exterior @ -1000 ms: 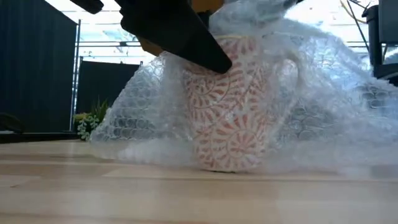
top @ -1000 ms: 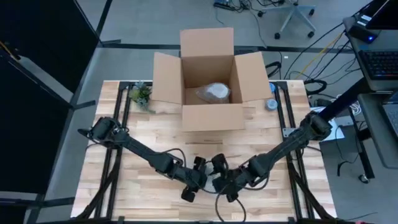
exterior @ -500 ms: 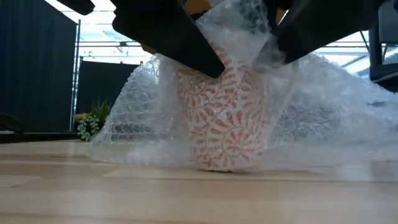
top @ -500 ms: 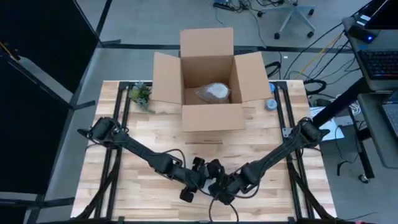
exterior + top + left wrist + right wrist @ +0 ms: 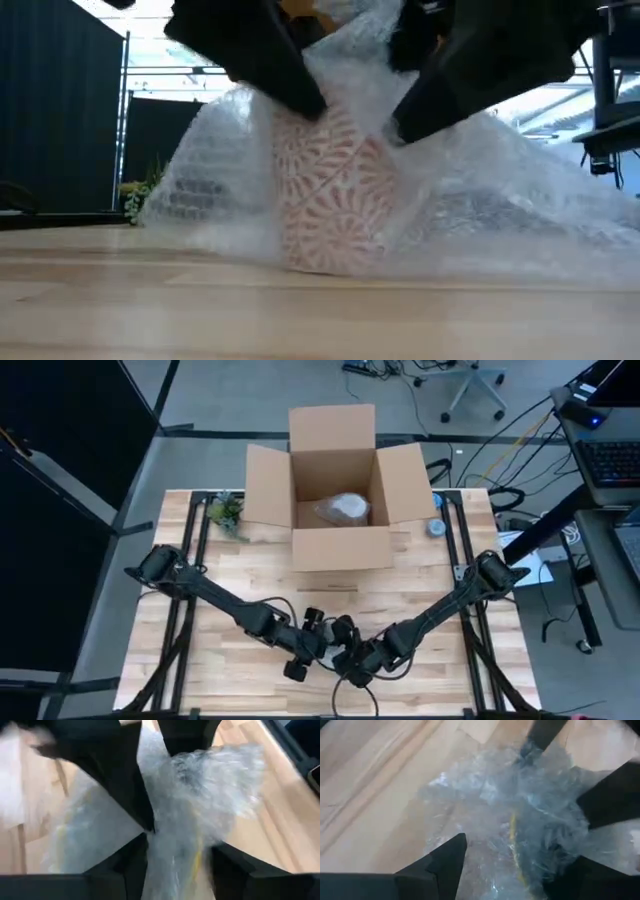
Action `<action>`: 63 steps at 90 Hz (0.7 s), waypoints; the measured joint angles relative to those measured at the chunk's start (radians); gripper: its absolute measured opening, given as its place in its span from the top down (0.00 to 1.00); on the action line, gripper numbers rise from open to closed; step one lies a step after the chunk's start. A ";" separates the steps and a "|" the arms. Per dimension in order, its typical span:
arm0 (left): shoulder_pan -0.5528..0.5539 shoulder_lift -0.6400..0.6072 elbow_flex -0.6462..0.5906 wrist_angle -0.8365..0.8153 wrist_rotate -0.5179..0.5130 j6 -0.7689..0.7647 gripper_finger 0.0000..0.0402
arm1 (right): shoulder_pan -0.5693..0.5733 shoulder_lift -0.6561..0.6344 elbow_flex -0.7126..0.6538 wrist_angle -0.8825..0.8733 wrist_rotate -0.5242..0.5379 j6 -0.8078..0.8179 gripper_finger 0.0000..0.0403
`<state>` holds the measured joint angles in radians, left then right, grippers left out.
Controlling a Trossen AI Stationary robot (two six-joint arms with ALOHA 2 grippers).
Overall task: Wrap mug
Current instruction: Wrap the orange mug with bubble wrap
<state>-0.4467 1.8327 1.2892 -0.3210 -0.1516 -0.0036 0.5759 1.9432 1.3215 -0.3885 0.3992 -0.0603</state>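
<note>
A white mug with a red leaf pattern stands near the table's front edge, leaning, with a sheet of clear bubble wrap draped over it and spread on the wood. The wrap is bunched up above the mug's mouth. My left gripper comes down at the mug's upper left and my right gripper at its upper right. Each has bunched wrap between its fingers. The mug's handle is hidden. My left gripper has the bunched bubble wrap above the mug's mouth between its two fingers, several layers, coming slanting down from the table's left. One finger lies against the wrapped mug's upper left side. The sheet's lower part trails on the table. My right gripper has the same bunch of wrap between its two fingers, coming slanting down from the table's right. One finger lies against the wrapped mug's upper right side. The wrap hangs slack down to the table on the right.
An open cardboard box with a wrapped bundle inside stands at the table's far middle. A small green plant sits at the far left and a tape roll at the far right. Bare wood lies between the box and the arms.
Both grippers have gone toward the table's left and near edge and closed in on the mug's top. The wrap on the right has been gathered up over the mouth, covering the handle. The mug has slid left and tipped.
</note>
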 joint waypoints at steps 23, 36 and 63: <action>-0.011 -0.064 0.002 -0.064 -0.021 -0.022 0.60 | 0.001 0.001 -0.001 -0.002 -0.005 0.001 0.50; -0.037 -0.099 0.003 -0.044 -0.024 -0.022 0.60 | 0.002 0.001 -0.001 -0.004 -0.005 0.001 0.50; -0.066 -0.044 0.003 0.133 -0.011 0.010 0.60 | -0.002 0.001 -0.001 -0.001 -0.004 -0.005 0.50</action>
<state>-0.5123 1.7892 1.2926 -0.1881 -0.1628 0.0063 0.5739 1.9446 1.3209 -0.3897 0.3950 -0.0650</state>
